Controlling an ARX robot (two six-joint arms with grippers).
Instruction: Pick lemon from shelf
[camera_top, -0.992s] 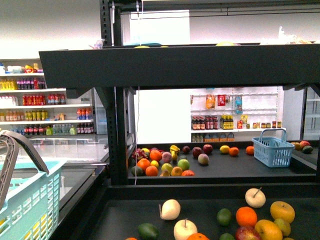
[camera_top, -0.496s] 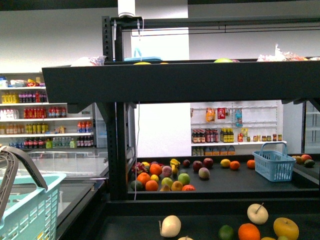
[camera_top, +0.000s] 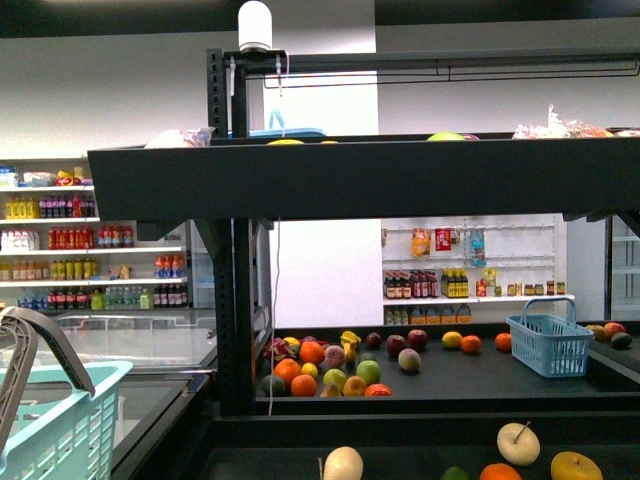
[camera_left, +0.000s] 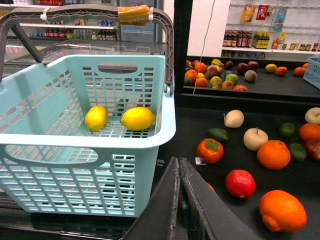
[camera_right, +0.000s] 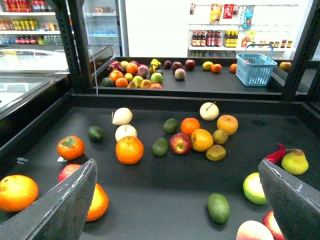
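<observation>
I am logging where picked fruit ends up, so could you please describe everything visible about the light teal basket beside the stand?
The teal basket is plastic, with slotted walls, oval grip cut-outs and a grey handle raised upright, an orange tag wrapped on its top. It stands upright beside the shelf tray. Two lemons lie apart on its floor. The left gripper, jaws closed, is near but not touching it.

Shelf (camera_top: 360, 180): black metal frame, slanted upper tier, flat dark trays scattered with mixed fruit. Two yellow lemons (camera_left: 138, 118) lay side by side inside the light-blue basket (camera_left: 150, 137), near its back wall.
</observation>
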